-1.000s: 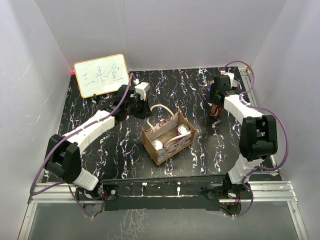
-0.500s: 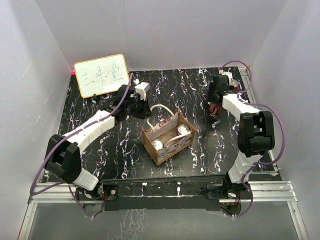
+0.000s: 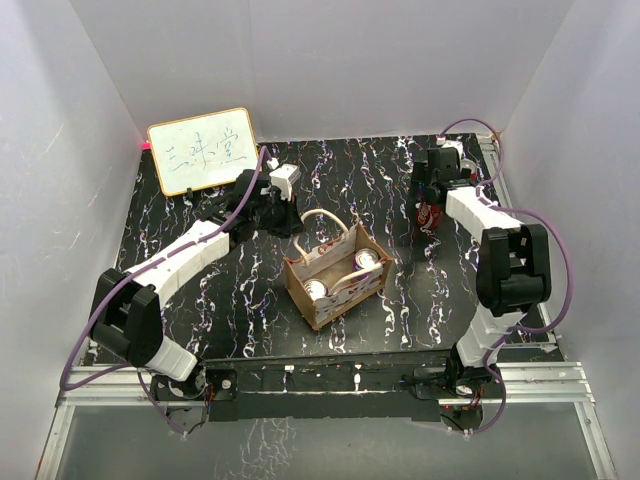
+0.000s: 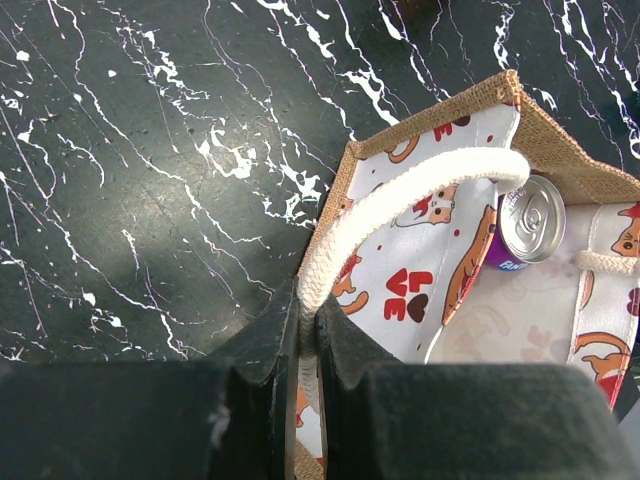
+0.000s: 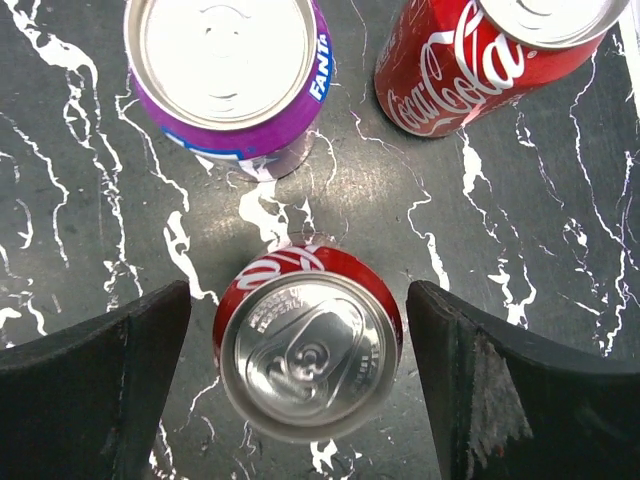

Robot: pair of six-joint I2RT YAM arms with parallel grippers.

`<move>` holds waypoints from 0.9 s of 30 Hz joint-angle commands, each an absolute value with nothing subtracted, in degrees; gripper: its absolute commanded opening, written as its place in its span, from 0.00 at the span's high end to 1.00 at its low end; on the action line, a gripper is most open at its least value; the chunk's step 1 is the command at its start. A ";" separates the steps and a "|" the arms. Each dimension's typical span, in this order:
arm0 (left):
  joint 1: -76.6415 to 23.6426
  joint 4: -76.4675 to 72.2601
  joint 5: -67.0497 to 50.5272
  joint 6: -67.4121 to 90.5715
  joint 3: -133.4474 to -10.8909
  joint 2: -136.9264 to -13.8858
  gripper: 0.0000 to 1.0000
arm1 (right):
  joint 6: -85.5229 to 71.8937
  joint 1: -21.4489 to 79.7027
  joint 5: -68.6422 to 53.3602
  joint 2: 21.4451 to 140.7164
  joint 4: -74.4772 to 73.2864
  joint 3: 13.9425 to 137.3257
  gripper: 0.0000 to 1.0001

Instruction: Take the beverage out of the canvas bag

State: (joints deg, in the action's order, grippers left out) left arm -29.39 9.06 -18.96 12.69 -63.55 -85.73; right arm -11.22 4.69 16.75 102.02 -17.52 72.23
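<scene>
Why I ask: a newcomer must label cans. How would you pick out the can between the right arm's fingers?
At the far right of the black white-veined marble tabletop, three drink cans stand under the right gripper. Yours is the red Coca-Cola can between its open black fingers; the purple Fanta can and the second red Coca-Cola can stand beyond them.

We read "Coca-Cola" in white script on the red aluminium can [image 5: 470, 60] and "FANTA" on the purple aluminium can [image 5: 225, 80] beside it. The tan canvas bag [image 4: 560, 140] shows red "LOVE" on its printed lining. The white wood-framed whiteboard [image 3: 201, 150] bears blue handwritten characters, seemingly 三味堂
</scene>
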 commanded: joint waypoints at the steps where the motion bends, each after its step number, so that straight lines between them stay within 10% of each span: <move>1: -29.64 9.59 -21.24 13.36 -64.87 -84.99 1.00 | -10.66 4.37 16.47 95.03 -16.67 74.86 0.05; 16: -29.68 10.05 -19.94 13.02 -65.00 -85.28 1.00 | -13.42 6.54 -13.06 70.18 -22.91 62.12 0.05; 27: -29.74 10.01 -20.41 12.96 -64.95 -85.75 1.00 | -12.57 34.37 -5.32 69.18 -31.04 68.28 0.18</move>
